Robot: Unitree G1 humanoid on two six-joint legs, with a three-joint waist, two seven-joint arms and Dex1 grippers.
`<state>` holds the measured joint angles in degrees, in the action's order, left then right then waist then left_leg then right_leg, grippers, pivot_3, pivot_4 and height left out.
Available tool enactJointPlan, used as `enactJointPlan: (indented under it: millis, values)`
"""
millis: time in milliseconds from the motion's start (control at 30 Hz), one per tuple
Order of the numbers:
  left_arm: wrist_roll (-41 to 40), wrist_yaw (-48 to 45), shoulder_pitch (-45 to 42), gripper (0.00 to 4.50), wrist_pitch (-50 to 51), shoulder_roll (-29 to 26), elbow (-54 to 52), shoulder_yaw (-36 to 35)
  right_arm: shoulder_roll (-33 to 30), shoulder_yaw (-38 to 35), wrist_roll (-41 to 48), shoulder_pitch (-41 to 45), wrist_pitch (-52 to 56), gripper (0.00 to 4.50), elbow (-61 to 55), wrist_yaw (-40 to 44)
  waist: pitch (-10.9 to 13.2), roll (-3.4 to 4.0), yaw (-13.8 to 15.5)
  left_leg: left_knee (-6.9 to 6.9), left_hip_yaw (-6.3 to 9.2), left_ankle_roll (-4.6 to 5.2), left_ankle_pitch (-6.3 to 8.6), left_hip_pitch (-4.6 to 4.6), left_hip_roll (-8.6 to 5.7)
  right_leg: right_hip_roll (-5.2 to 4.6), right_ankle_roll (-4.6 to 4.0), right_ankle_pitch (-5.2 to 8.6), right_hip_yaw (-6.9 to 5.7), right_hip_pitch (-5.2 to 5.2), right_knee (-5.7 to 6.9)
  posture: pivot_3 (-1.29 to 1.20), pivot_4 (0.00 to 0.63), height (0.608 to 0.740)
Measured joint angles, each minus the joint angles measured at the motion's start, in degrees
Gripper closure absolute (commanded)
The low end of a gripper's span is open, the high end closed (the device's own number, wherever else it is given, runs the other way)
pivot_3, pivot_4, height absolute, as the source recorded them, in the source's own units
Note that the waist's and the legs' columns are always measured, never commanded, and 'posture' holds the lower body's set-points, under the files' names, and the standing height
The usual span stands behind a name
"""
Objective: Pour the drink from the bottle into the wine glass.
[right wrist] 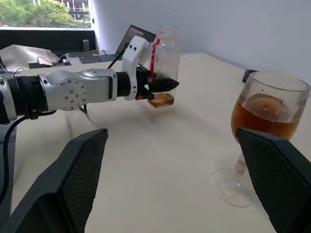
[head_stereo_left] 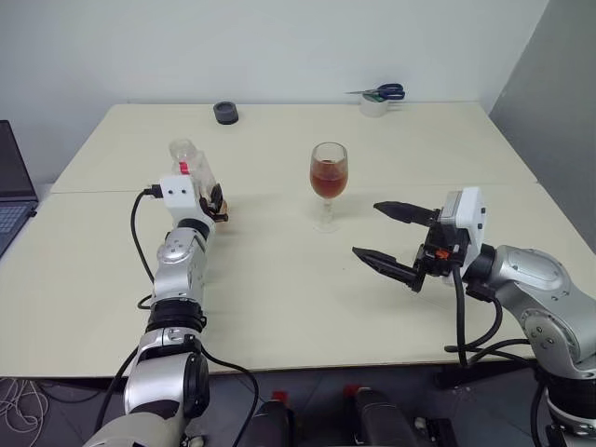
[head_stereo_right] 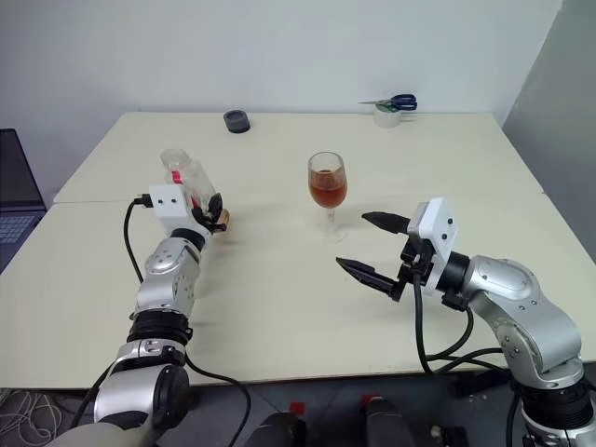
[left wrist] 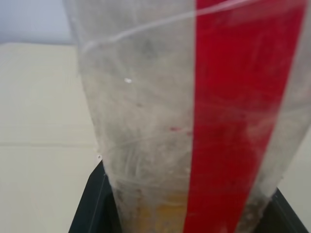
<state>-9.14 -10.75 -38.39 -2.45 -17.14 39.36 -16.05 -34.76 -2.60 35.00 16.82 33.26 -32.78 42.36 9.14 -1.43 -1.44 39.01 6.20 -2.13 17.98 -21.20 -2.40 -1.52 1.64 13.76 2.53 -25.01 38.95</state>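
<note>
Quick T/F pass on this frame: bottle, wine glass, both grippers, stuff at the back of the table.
1. The left gripper holds the bottle upright. True.
2. The bottle is still full. False: only a little drink sits at its bottom.
3. The wine glass holds amber drink and stands on the table. True.
4. The right gripper grips the glass stem. False: its jaws are open and clear of the glass.
5. Scissors lie on a tape roll at the far edge. True.
6. A laptop sits on the table beside the glass. False: it is off the table's left side.
</note>
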Motion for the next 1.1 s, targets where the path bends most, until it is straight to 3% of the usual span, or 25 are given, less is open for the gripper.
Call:
enactJointPlan:
  millis: [300, 333, 567, 800, 1100]
  values:
    - [0.2, -1.2, 0.0, 2.84, -3.2, 0.0, 4.1, 0.6, 0.1, 0.6, 0.0, -0.3, -0.1, 0.00, -0.1, -1.3, 0.0, -0.01, 0.0, -0.01, 0.01, 0.01, 0.00, 0.02, 0.00, 0.00, 0.00, 0.00, 0.00, 0.01, 0.00, 0.00, 0.150, 0.740]
    - [0.2, -1.2, 0.0, 2.10, -3.3, 0.0, 4.1, 0.6, 0.1, 0.6, 0.0, -0.3, -0.1, 0.00, -0.2, -1.4, 0.0, -0.01, 0.0, -0.01, 0.00, 0.01, 0.00, 0.02, 0.00, 0.00, 0.00, 0.00, 0.00, 0.01, 0.00, 0.00, 0.150, 0.740]
    - [0.4, -1.1, 0.3, 0.01, -3.0, 0.0, 4.1, 1.2, 0.1, 1.0, 0.0, -0.4, 0.0, 0.00, -0.8, -1.7, 0.0, -0.01, 0.0, -0.02, 0.00, 0.01, 0.01, 0.04, 0.00, 0.00, 0.00, 0.00, 0.00, 0.04, 0.00, 0.00, 0.150, 0.740]
    - [0.5, -0.8, 5.0, 0.01, 0.7, 0.2, -1.2, 2.6, 0.1, 1.6, -0.6, -2.3, 0.0, 0.00, -0.8, -3.0, 0.0, 0.00, 0.0, -0.05, 0.03, 0.01, 0.01, 0.07, 0.02, 0.00, 0.00, 0.00, -0.01, 0.06, -0.01, 0.00, 0.150, 0.740]
    - [-0.7, -1.2, 16.1, 0.01, 11.3, 0.5, -20.2, 3.1, 2.0, -1.2, -3.4, -13.5, 0.5, 0.00, -2.2, -11.1, 0.0, 0.00, 0.0, -0.06, 0.02, 0.00, 0.01, 0.12, 0.04, 0.00, 0.00, 0.00, 0.02, 0.11, -0.02, 0.00, 0.150, 0.740]
